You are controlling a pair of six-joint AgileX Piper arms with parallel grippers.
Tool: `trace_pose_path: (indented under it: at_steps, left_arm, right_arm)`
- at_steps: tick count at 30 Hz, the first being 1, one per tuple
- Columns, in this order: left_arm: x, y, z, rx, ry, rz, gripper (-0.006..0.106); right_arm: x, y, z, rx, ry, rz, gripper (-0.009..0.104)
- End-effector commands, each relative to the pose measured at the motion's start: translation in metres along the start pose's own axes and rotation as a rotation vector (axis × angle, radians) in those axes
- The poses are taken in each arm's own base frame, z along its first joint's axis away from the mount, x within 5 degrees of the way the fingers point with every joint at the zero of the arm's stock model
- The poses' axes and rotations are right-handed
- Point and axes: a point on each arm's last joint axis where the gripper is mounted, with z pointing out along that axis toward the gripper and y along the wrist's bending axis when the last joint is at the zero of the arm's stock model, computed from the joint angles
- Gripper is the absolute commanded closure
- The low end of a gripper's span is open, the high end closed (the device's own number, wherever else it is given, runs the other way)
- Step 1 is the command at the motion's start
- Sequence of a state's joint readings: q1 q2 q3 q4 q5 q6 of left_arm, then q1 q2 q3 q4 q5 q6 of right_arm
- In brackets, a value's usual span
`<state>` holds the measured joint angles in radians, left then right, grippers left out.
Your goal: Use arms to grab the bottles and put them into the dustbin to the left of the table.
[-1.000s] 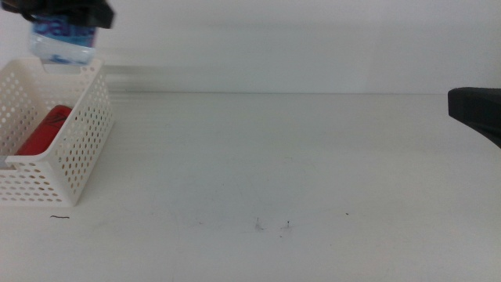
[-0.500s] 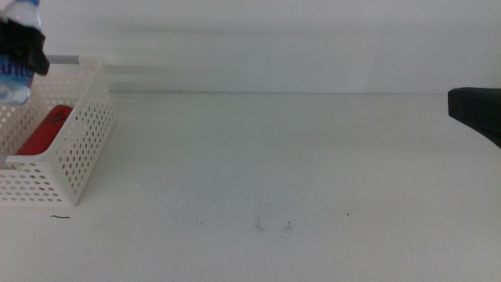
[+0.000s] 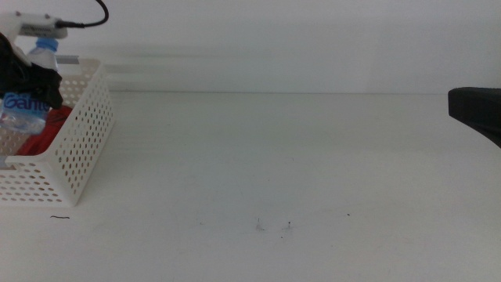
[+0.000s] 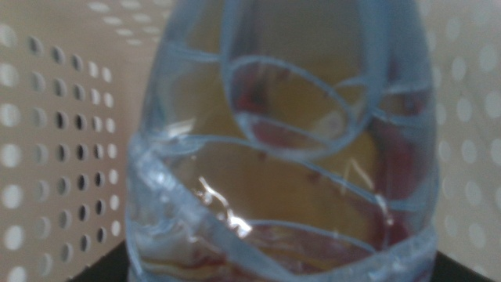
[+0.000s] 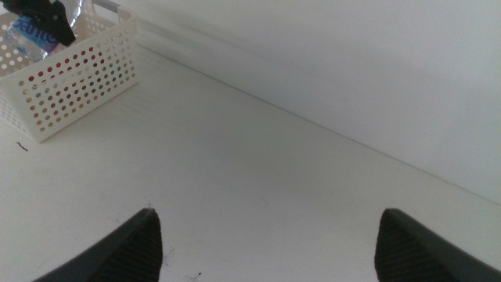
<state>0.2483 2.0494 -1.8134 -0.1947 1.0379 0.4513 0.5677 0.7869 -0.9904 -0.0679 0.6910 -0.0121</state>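
My left gripper (image 3: 33,84) is shut on the clear water bottle (image 3: 22,113), which has a blue cap (image 3: 47,45). It holds the bottle tilted, partly inside the white perforated dustbin (image 3: 78,149) at the table's left edge. A red can (image 3: 41,135) lies in the dustbin under it. In the left wrist view the bottle (image 4: 290,149) fills the picture, with red and yellowish shapes showing through it and the dustbin walls (image 4: 55,133) behind. My right gripper (image 5: 274,243) waits open at the right side (image 3: 473,111), far from the dustbin (image 5: 74,74).
The white table (image 3: 274,157) stretches from the dustbin to the right arm, with only a few small dark specks (image 3: 288,225) near the front. A pale wall runs along the back edge.
The left gripper has moved left and down with the water bottle, from above the dustbin's rim to partly inside it. The right arm has not moved.
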Motion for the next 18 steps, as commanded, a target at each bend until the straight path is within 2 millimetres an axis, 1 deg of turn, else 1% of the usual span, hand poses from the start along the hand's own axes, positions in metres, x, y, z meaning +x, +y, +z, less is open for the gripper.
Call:
trace_pose_path:
  at_steps: [1, 2, 5, 7, 9, 10, 11, 14, 16, 18]
  left_arm:
    - [-0.004, 0.001, -0.005, 0.001, -0.032, -0.003, 0.08]
    - [-0.003, 0.001, -0.004, 0.005, -0.023, -0.003, 0.079]
    - [-0.001, 0.0, 0.0, 0.025, -0.001, -0.01, 0.072]
    - [0.0, 0.0, 0.001, 0.027, 0.01, -0.009, 0.066]
    - [0.0, 0.0, 0.001, 0.024, 0.012, -0.007, 0.055]
    - [0.0, 0.0, 0.001, 0.022, 0.015, -0.005, 0.038]
    - [0.001, 0.0, 0.001, 0.028, 0.027, -0.005, 0.025]
    - [0.005, -0.002, 0.001, 0.037, 0.067, 0.002, 0.007]
    - [0.005, -0.002, -0.003, 0.031, 0.077, -0.01, 0.007]
    - [0.004, -0.004, -0.014, 0.021, 0.065, -0.028, 0.007]
  right_arm:
    - [-0.003, -0.002, -0.002, 0.012, -0.018, -0.004, 0.01]
    - [-0.003, -0.002, -0.002, 0.012, -0.018, -0.004, 0.01]
    - [-0.003, -0.002, -0.002, 0.012, -0.018, -0.004, 0.01]
    - [-0.003, -0.002, -0.002, 0.012, -0.018, -0.004, 0.01]
    - [-0.003, -0.002, -0.002, 0.012, -0.018, -0.004, 0.01]
    - [-0.003, -0.002, -0.002, 0.012, -0.018, -0.004, 0.01]
    - [-0.003, -0.002, -0.002, 0.012, -0.018, -0.004, 0.01]
    - [-0.003, -0.002, -0.002, 0.012, -0.018, -0.004, 0.01]
    - [-0.003, -0.002, -0.002, 0.012, -0.018, -0.004, 0.01]
    - [-0.003, -0.002, -0.002, 0.012, -0.018, -0.004, 0.01]
